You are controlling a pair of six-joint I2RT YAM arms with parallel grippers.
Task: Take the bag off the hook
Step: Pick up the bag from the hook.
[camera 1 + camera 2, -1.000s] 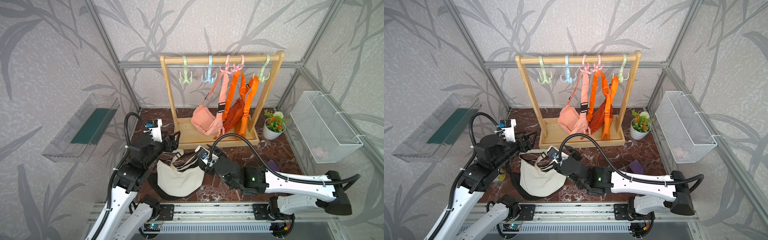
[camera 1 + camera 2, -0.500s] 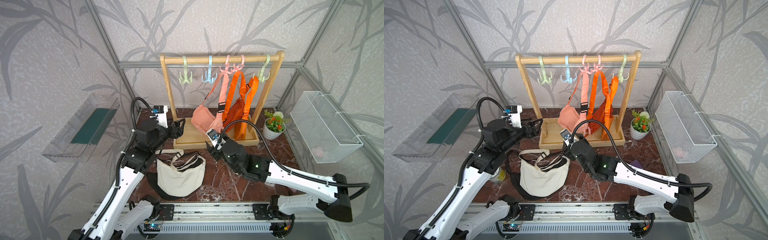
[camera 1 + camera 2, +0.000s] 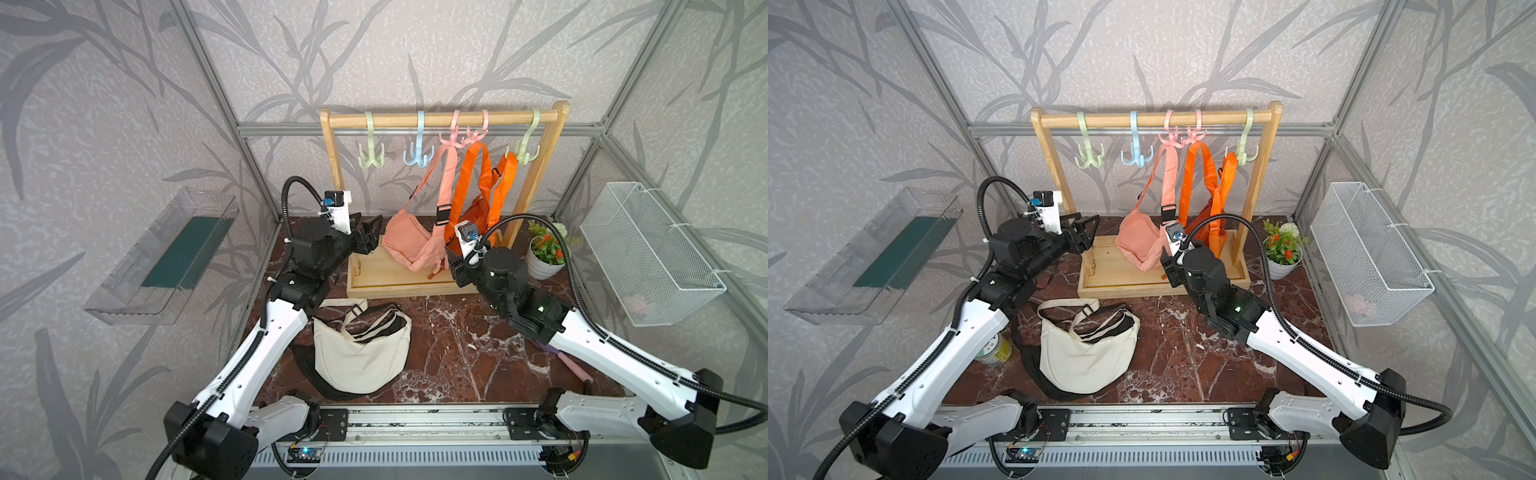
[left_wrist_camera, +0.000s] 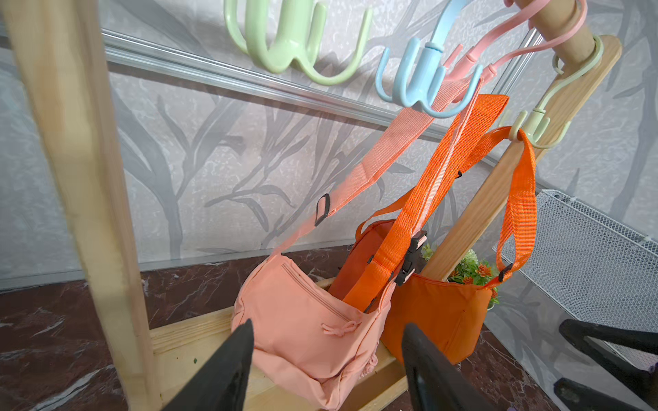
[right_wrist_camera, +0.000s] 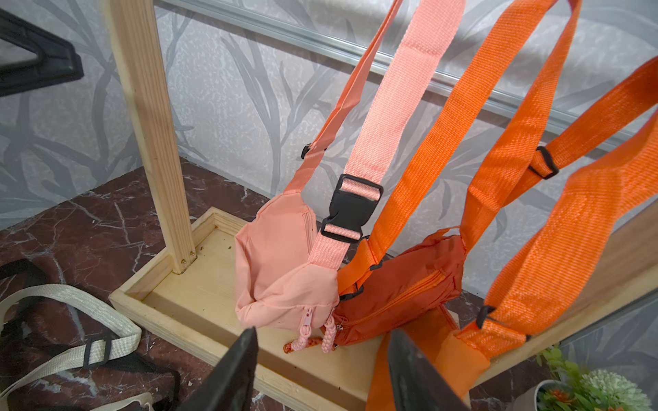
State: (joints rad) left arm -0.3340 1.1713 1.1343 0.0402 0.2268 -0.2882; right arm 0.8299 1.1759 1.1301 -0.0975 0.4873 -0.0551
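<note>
2 grippers near salmon-pink fabric sling bag point(image 3: 401, 241).
You see left gripper point(image 4: 327, 323) and right gripper point(image 5: 324, 330) parted, empty; bag on pink plastic hook point(image 3: 451, 140).

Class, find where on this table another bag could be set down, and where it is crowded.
Bare marble lies between the cream bag, the rack base and the right arm. Crowded: the pink bag and orange bag hang pressed together.

Pink bag point(image 5: 277, 270) just beyond parted fingers point(image 5: 235, 373)

Robot lab test cell, aluminium frame point(image 3: 286, 129), leaf-print wall panels point(image 3: 124, 124), marble-look tabletop point(image 3: 457, 353), arm-mounting rail point(image 3: 415, 420) along the front edge
</note>
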